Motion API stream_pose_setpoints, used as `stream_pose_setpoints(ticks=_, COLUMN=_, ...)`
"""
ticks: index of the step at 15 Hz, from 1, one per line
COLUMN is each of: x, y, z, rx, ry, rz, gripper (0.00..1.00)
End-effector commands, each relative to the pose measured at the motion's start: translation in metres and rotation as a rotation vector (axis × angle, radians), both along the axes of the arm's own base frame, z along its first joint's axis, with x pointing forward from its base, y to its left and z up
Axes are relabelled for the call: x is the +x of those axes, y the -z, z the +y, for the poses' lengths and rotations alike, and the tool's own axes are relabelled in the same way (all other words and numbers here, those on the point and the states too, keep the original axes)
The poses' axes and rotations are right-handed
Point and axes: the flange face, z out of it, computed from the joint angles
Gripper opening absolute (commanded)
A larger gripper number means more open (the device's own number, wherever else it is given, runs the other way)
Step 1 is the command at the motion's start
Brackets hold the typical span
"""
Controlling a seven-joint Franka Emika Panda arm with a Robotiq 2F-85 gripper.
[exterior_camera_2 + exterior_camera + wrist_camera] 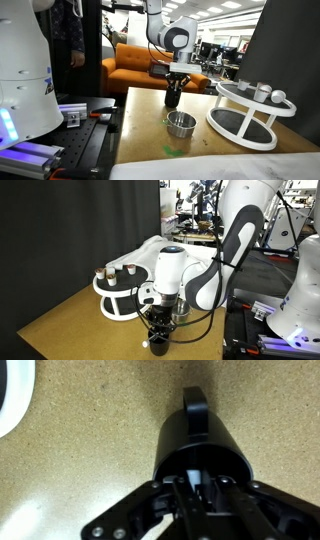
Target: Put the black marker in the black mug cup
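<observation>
Gripper [195, 500] linkage fills the wrist view's lower edge, directly above the black mug cup [196, 455]. I cannot make out the black marker or the jaws' state. In both exterior views the gripper hangs just over the mug; a metal cup [180, 123] stands near.

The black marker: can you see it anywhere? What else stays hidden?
- The black marker: not discernible in any view; the pincer and black mug may hide it.
- Mug's inside: wrist view, blocked by the pincer, dark, blurred.
- Pincer open or shut: too small in both exterior views.
</observation>
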Motion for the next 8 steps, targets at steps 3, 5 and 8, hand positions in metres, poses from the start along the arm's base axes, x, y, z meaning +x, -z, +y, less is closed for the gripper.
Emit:
stream_pose_setpoints(ticks=3, x=0.0023, y=0.0009, z=0.0001, rx=-0.006, ry=0.014, rz=0.008, gripper=0.05)
stream_pose_setpoints(ticks=5, x=0.0019, y=0.0018, z=0.0000, rx=-0.006, ry=0.019, rz=0.012, gripper=0.44)
stream_pose_setpoints(ticks=8, x=0.0004, y=0.0029, z=-0.0004, rx=-0.006, ry=0.025, rz=0.016, gripper=0.56)
